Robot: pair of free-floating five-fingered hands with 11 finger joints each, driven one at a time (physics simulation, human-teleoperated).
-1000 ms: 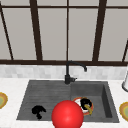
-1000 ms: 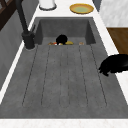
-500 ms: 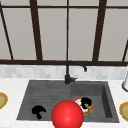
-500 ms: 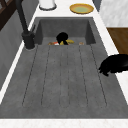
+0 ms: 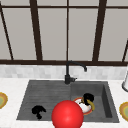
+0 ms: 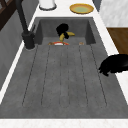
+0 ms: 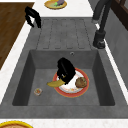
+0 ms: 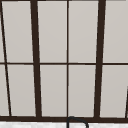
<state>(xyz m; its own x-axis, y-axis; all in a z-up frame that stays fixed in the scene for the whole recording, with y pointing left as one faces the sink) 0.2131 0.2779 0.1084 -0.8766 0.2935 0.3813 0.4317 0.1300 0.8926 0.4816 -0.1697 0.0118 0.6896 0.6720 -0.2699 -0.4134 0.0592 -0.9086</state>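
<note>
A grey sink [image 7: 30, 75] sits in a white tabletop [image 5: 15, 86] below a dark-framed window [image 8: 67, 62], its black faucet [image 5: 68, 72] at twelve o'clock of the basin. In the basin the right hand [image 7: 65, 69] pinches a yellow banana [image 7: 55, 83] over a red-rimmed plate [image 7: 75, 93], a brown piece of food [image 7: 81, 82] at its twelve o'clock. The left hand [image 5: 38, 110], fingers curled on nothing, hovers over the draining board at nine o'clock of the plate.

A: Right hand [image 5: 88, 98]?
B: Low, palm down, fingers curled in a pinch, seen too from the right side [image 7: 65, 70].
A: Left hand [image 5: 38, 110]?
B: Idle in the air, fingers loosely curled, hanging down.
</note>
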